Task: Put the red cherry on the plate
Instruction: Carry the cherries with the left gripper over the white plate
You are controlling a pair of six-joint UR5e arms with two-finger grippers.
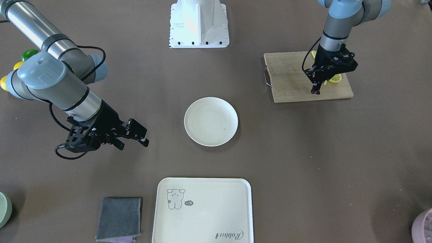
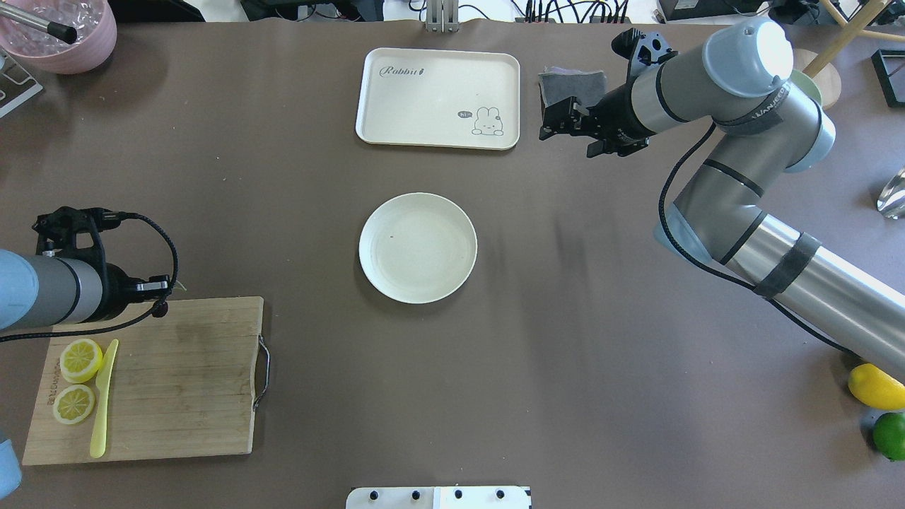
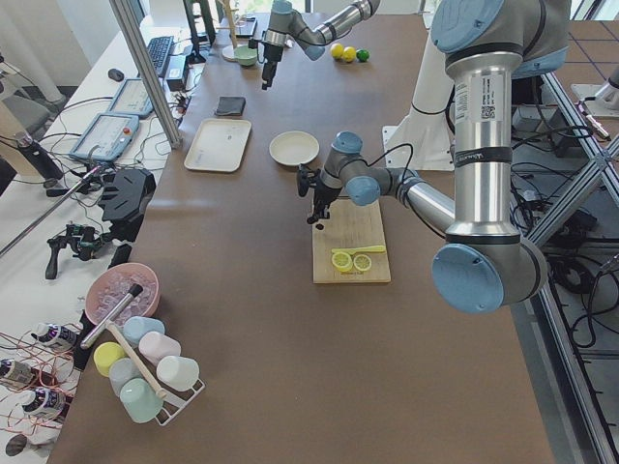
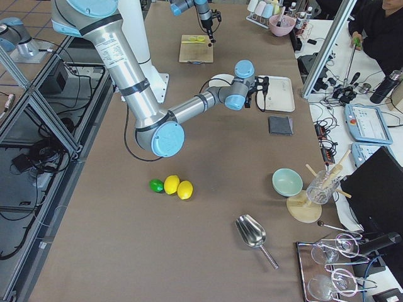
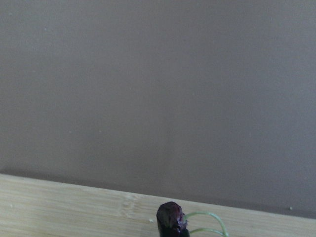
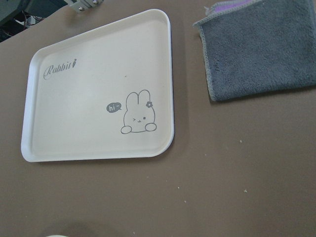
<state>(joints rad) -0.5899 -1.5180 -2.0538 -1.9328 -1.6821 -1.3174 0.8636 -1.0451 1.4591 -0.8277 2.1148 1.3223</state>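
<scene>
Left wrist view: the red cherry (image 5: 171, 220) sits at the bottom edge, a dark purple-red, glossy, slightly wrinkled fruit. Only one fruit shows. Its thin green stem (image 5: 210, 217) leaves it in two strands that curve toward the view's right, so its long axis runs across the view. Below it is the edge of the pale bamboo cutting board (image 5: 64, 207), with the brown table (image 5: 158, 89) beyond. The fingers themselves are out of view.

Front-facing view: the black left gripper (image 1: 316, 89) points straight down over the board's near edge. Its fingers are drawn close together, with the dark cherry pinched at their tips. I cannot tell whether the cherry touches the board. The round cream-white plate (image 1: 202, 114) lies well apart, at the table's middle. The black right gripper (image 1: 133, 143) hovers beside the plate with its fingers spread, and it holds nothing.

Overhead view: the stem pokes out from the left gripper toward the plate's side. Two round yellow lemon slices (image 2: 80, 359) and a yellow plastic knife (image 2: 102, 399) lie on the board.

Right wrist view: a cream rectangular tray (image 6: 89, 143) with a rabbit drawing lies just beside a grey folded cloth (image 6: 256, 49).
</scene>
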